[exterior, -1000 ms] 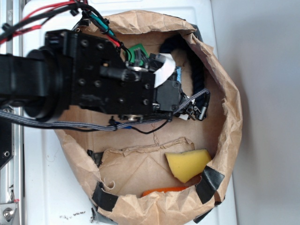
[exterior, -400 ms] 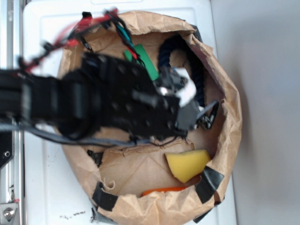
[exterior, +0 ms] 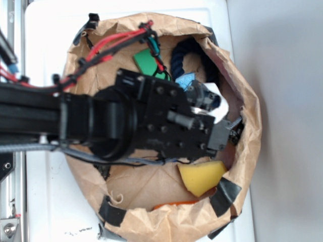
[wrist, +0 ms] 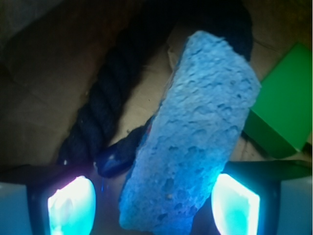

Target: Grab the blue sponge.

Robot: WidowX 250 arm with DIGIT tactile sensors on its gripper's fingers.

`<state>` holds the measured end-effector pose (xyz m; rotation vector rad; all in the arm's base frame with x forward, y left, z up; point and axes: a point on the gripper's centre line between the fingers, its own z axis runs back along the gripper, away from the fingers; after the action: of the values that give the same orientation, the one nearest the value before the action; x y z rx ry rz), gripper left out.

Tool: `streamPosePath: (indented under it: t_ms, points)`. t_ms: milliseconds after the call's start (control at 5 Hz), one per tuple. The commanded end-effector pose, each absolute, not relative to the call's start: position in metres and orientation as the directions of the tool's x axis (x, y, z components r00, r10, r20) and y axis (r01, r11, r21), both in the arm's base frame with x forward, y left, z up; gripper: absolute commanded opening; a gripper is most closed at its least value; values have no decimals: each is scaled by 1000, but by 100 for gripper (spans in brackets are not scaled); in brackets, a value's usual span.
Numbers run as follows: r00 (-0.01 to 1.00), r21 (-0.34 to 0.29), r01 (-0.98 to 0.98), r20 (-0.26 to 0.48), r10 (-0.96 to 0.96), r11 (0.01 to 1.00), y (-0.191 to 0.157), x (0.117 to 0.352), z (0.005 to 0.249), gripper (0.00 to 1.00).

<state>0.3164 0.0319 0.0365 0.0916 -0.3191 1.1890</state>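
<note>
Seen from the exterior: a crumpled brown paper bag [exterior: 250,116], rolled down and patched with black tape, on a white table [exterior: 45,201]. Black robot arm [exterior: 75,123] reaching in from the left of the frame, covering most of the bag's middle. Just a small patch of the blue sponge [exterior: 185,80] showing above the arm, in the upper centre, close beside the green block [exterior: 146,63] and the dark rope [exterior: 187,48]. Yellow wedge sponge [exterior: 202,177] in the lower right of the bag, well apart from the blue one; a sliver of something orange [exterior: 176,205] below it at the bag's rim.

From the wrist: the blue sponge [wrist: 195,132] filling the centre, tilted, lower end between the two glowing finger pads [wrist: 71,205]. End effector [wrist: 154,208] parted wide, a gap visible on the left side of the sponge; contact on the right hard to tell. Nothing gripped yet. Dark rope [wrist: 102,103] running diagonally on the left behind the sponge, green block [wrist: 281,110] at the right edge.
</note>
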Motion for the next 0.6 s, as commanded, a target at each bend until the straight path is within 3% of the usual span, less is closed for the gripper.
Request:
streamPosePath:
  t_ms: [0,200,400]
  points:
    - [310,-129,-920,334,890,369,32,327,39,0]
    - [318,-131,-915,345,883,381,32,326,43,0]
    - [318,-129,-914,357,878,384,32,325,43,6]
